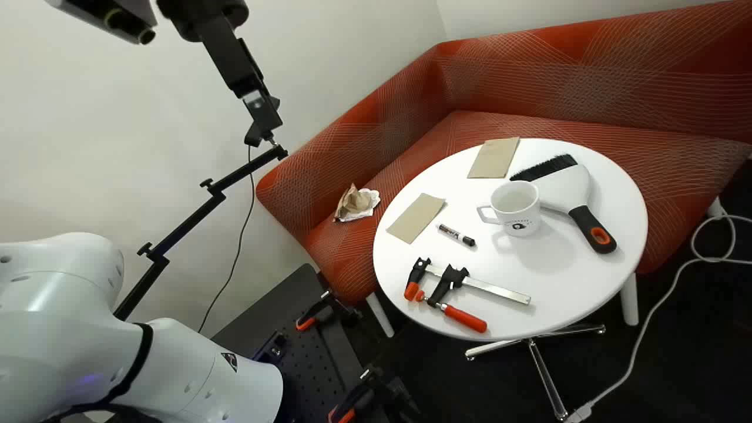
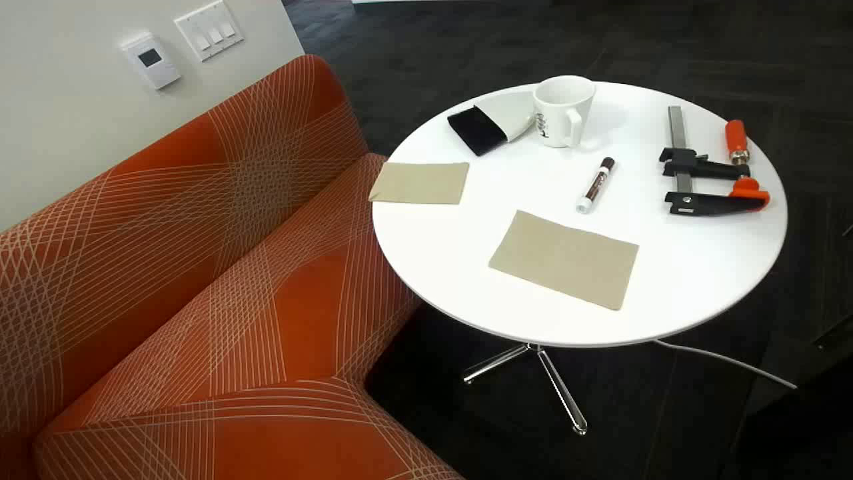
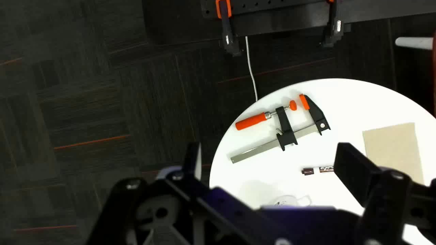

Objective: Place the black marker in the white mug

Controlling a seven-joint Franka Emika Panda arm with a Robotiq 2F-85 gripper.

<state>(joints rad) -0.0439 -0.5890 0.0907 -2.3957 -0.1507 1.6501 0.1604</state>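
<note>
Wrist view: bench (image 3: 347, 102) clips to white, mug (image 3: 286, 200) nearly washes out, floor (image 3: 85, 109) is dark, end effector (image 3: 269, 158) is out of focus with a purple-blue cast. Both exterior views are sharper: bench bright, floor dark, soft faint shadow by mug. Can't tell light direction.

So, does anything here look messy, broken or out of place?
The crumpled paper on the sofa looks odd, like dropped litter. A clamp and a brush also seem strange company for a mug on the table. I see no spill or breakage.
</note>
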